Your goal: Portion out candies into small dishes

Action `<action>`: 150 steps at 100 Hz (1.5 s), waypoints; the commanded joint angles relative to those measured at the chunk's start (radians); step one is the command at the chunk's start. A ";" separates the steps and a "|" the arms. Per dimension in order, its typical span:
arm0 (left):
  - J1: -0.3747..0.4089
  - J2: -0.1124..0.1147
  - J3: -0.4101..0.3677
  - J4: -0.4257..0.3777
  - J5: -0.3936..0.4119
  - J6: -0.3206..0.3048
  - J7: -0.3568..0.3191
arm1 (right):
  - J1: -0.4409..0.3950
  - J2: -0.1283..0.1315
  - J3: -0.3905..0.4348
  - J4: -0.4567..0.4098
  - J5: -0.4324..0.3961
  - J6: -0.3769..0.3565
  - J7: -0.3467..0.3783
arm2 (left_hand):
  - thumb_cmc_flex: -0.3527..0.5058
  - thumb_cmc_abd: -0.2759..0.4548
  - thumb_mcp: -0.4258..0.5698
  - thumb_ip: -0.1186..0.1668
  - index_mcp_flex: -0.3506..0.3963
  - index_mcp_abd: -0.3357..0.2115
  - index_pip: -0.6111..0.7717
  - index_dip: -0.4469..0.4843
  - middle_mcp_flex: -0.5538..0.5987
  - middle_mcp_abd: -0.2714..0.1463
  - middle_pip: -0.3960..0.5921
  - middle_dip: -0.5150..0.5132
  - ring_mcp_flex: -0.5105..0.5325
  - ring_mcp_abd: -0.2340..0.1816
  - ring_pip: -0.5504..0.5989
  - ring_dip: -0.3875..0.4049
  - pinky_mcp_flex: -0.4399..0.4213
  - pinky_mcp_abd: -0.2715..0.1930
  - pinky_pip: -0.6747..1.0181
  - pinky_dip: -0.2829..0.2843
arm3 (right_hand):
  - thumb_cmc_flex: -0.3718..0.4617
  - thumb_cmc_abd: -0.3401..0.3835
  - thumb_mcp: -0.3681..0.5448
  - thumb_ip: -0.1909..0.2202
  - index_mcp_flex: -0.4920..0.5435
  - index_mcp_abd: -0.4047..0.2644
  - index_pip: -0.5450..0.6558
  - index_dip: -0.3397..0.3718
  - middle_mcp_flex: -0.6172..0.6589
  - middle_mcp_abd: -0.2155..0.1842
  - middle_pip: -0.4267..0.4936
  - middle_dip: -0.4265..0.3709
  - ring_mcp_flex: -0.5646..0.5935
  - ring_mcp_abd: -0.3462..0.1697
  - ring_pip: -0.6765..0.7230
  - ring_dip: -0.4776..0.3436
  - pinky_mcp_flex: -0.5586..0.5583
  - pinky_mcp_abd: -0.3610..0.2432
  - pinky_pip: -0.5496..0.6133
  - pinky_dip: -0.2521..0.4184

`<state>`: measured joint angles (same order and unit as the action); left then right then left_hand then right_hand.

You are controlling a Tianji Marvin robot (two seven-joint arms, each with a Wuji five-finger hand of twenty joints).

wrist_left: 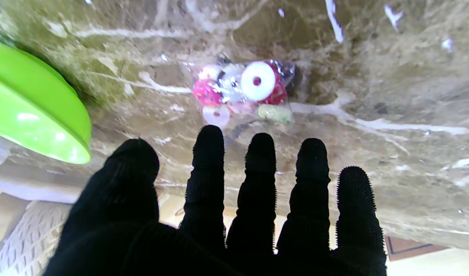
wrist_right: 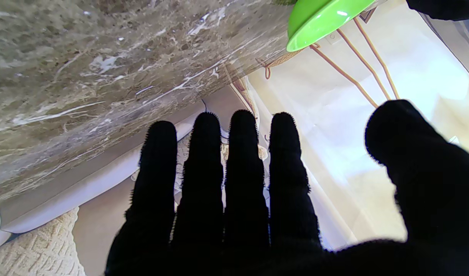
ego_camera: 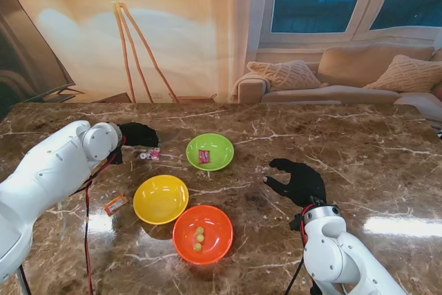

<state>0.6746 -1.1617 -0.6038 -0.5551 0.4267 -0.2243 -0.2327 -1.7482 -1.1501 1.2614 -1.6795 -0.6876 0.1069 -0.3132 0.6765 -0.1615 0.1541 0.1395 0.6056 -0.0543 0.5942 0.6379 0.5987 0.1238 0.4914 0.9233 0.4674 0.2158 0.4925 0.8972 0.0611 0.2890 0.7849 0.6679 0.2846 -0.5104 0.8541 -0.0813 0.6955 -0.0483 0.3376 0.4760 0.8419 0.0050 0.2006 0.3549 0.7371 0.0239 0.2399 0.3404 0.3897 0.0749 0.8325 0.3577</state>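
Observation:
Three small dishes stand mid-table: a green dish holding one red wrapped candy, a yellow dish with nothing showing in it, and an orange dish with three pale green candies. A clear packet of pink, red and white ring candies lies left of the green dish. My left hand hovers open just behind the packet, fingers spread. My right hand is open over bare table, right of the dishes. An orange wrapped candy lies left of the yellow dish.
The brown marble table runs to a far edge, with a sofa and a floor lamp behind it. A red cable hangs along my left arm.

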 commanded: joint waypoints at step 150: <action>0.030 -0.010 0.187 0.069 0.066 -0.028 0.114 | -0.006 0.001 -0.001 0.002 0.029 -0.012 0.044 | 0.096 -0.396 0.474 -0.178 -0.191 -0.005 0.236 0.112 -0.240 -0.055 -0.096 -0.230 -0.090 -0.063 -0.091 -0.190 -0.003 -0.026 0.060 -0.020 | -0.039 0.011 0.030 0.010 0.074 -0.047 0.041 0.023 0.025 0.001 0.005 0.021 0.035 0.011 0.008 0.018 0.004 0.025 0.036 0.034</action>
<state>0.6581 -1.1714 -0.4239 -0.4960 0.4866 -0.2575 -0.0914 -1.7445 -1.1485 1.2582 -1.6793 -0.6643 0.0950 -0.2846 0.7439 -0.5157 0.5946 -0.0095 0.3553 -0.0197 0.7160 0.6811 0.3118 0.0928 0.3953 0.7207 0.3108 0.1855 0.3037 0.6772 0.0504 0.2502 0.8109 0.6273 0.2846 -0.5104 0.8644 -0.0813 0.7538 -0.0719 0.3645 0.4870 0.8570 0.0054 0.2008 0.3650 0.7371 0.0243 0.2452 0.3409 0.3900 0.1000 0.8465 0.3688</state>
